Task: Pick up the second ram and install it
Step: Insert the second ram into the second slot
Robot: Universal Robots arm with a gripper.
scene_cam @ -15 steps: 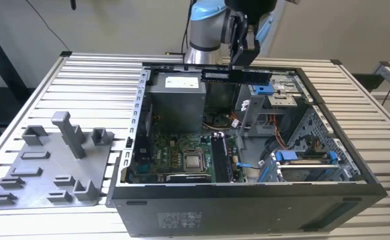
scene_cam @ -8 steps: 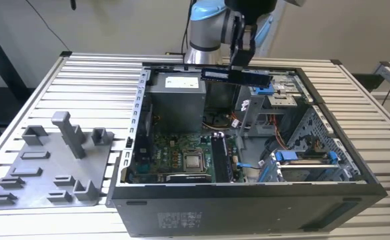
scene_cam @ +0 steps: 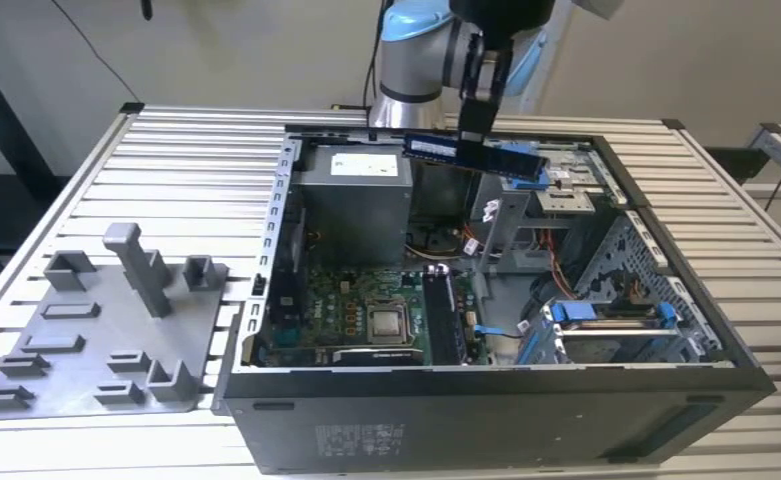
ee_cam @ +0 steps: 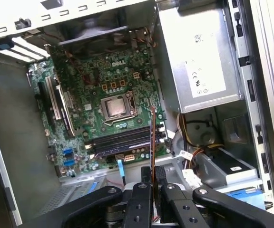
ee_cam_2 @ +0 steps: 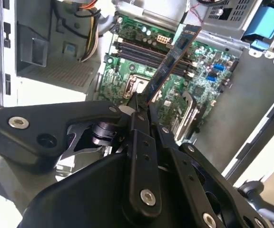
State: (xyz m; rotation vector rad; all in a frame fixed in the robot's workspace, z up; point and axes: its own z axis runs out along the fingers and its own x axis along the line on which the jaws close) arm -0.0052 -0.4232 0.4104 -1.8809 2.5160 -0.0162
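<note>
My gripper (scene_cam: 476, 130) pinches the second ram (scene_cam: 513, 160) (jaws closed tight on its edge) high above the open computer case (scene_cam: 497, 430).

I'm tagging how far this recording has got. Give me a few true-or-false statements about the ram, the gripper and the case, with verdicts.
1. The gripper is shut on the second ram. True.
2. The ram is seated in a motherboard slot. False: it hangs above the open computer case, clear of the slots.
3. The grey tray lies outside the case, on the exterior view's left. True.
4. A panel covers the case. False: it is open, with the motherboard exposed.
</note>
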